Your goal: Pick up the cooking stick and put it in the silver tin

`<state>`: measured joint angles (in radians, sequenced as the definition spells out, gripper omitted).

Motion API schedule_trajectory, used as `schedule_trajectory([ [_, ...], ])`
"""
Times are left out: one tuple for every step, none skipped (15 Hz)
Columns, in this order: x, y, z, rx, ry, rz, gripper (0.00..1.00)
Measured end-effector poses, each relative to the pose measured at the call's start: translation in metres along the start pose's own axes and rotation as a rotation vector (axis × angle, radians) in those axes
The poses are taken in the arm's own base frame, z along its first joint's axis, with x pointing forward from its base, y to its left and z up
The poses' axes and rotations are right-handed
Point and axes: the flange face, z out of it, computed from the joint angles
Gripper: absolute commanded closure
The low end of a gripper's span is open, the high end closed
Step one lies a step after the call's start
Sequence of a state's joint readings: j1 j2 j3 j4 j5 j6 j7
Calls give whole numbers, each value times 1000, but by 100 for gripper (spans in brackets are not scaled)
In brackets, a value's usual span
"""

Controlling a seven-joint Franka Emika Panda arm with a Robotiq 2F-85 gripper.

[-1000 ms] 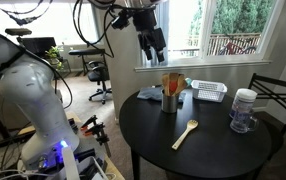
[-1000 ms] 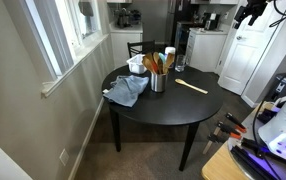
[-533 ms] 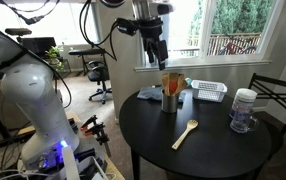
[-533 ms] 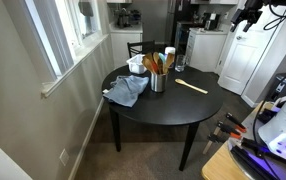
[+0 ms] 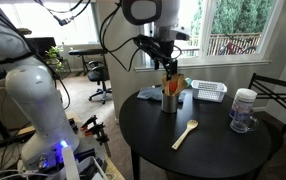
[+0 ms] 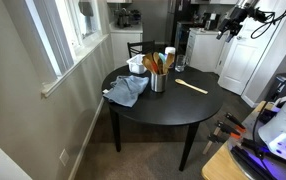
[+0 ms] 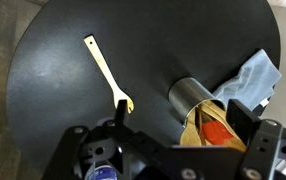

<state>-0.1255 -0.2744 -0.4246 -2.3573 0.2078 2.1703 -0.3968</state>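
The cooking stick, a slim light-tan wooden spoon (image 7: 107, 72), lies flat on the round black table, seen in both exterior views (image 5: 186, 133) (image 6: 191, 86). The silver tin (image 7: 190, 96) stands upright near it with orange-brown utensils (image 7: 215, 126) inside; it shows in both exterior views (image 5: 169, 101) (image 6: 158, 83). My gripper (image 7: 193, 122) is open and empty, high above the table. In an exterior view it (image 5: 168, 66) only appears over the tin, well apart from the spoon. In an exterior view it (image 6: 226, 27) is small at the upper right.
A blue-grey cloth (image 7: 251, 80) (image 6: 127, 91) lies beside the tin. A white slatted basket (image 5: 209, 91) sits at the table's back. A clear glass jar with white lid (image 5: 244, 110) stands near the edge. A chair (image 5: 275, 95) stands beside the table.
The arm has swung and lowered, bringing the gripper lower, still off to one side of the tin. The spoon and tin have not moved.
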Motion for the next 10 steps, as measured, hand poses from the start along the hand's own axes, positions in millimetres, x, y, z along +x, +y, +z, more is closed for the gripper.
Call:
schedule_trajectory([
  [6, 2, 9, 7, -13, -18, 0],
  [12, 5, 19, 12, -28, -34, 0],
  [18, 8, 29, 16, -42, -48, 0],
  [23, 11, 38, 19, -54, -60, 0],
  [28, 15, 49, 20, -68, -72, 0],
  [33, 18, 59, 20, -79, -83, 0],
  [37, 21, 69, 17, -90, -94, 0],
  [42, 25, 79, 11, -100, -105, 0],
  [46, 28, 88, 3, -109, -115, 0],
  [49, 31, 96, -3, -117, -123, 0],
])
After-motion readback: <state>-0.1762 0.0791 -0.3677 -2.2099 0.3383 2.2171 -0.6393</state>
